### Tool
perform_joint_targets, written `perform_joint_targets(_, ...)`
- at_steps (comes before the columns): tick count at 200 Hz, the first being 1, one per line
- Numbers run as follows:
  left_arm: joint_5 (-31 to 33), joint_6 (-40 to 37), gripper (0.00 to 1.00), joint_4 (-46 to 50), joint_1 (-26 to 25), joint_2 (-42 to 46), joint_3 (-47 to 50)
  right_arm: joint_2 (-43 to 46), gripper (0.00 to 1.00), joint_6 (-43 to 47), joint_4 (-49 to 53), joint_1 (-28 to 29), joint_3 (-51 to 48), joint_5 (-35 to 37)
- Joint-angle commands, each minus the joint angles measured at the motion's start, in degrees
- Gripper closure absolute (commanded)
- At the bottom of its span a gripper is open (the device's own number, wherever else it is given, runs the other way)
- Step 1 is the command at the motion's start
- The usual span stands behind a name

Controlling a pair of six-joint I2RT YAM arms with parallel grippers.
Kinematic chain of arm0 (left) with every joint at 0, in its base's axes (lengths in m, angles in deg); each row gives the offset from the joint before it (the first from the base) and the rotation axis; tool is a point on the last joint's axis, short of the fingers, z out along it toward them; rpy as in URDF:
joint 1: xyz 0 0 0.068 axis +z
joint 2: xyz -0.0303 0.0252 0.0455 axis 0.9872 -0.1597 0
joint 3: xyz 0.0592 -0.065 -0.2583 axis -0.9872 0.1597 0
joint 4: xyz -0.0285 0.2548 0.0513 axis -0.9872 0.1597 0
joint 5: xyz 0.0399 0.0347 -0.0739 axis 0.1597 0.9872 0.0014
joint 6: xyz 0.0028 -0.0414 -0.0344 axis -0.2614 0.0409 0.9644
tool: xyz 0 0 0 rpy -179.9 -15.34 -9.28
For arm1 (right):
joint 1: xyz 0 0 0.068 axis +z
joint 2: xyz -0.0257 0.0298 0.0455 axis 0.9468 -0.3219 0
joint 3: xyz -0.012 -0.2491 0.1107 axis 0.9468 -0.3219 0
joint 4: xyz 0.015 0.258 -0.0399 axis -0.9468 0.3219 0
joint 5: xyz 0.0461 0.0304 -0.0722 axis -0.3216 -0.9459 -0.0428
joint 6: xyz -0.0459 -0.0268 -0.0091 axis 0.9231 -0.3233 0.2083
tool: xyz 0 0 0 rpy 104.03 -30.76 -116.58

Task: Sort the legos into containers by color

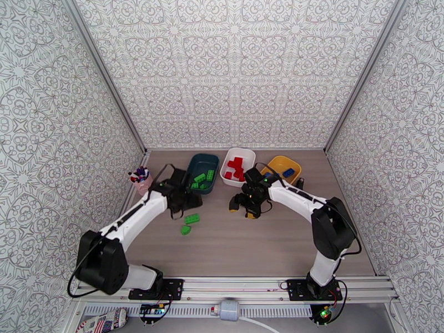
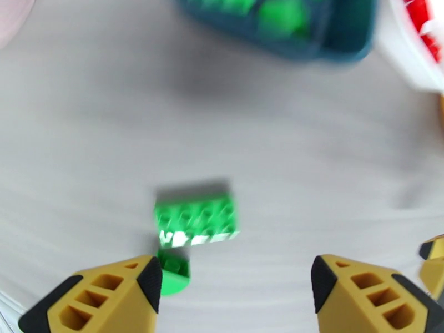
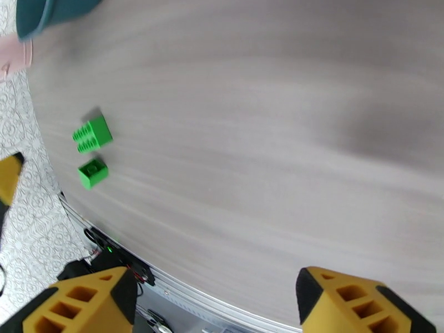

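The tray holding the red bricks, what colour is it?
The tray is white, seen best in the top external view.

No text, label, brand or number can be read on anything here.

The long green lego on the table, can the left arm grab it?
Probably yes. The long green lego lies uncovered just ahead of the open left gripper; a small green lego beside it might get bumped.

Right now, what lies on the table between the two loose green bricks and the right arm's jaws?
Only bare table, in the top view: nothing between the green bricks and the right gripper, its jaws open.
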Motion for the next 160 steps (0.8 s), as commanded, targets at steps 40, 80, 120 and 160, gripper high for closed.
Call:
perform_joint_targets(40,0.6,6.5,0.23,-4.7,-1.6,1.1,10.7,5.9,0.19,-4.0,-5.2,4.4,-8.2,1.8)
perform_joint_targets(80,0.1,4.9,0.24,-6.9,-1.4,-2.2,12.5,8.6,0.19,-4.7,-5.2,4.8,-10.5,2.4)
perform_joint_targets(120,-0.6,3.2,0.3,-8.6,-1.4,-5.0,12.3,9.8,0.19,-4.3,-4.6,4.8,-11.1,2.5)
perform_joint_targets(160,-0.6,2.7,0.39,-9.1,-2.1,-6.0,12.3,9.8,0.19,-3.8,-4.0,4.8,-10.9,2.4)
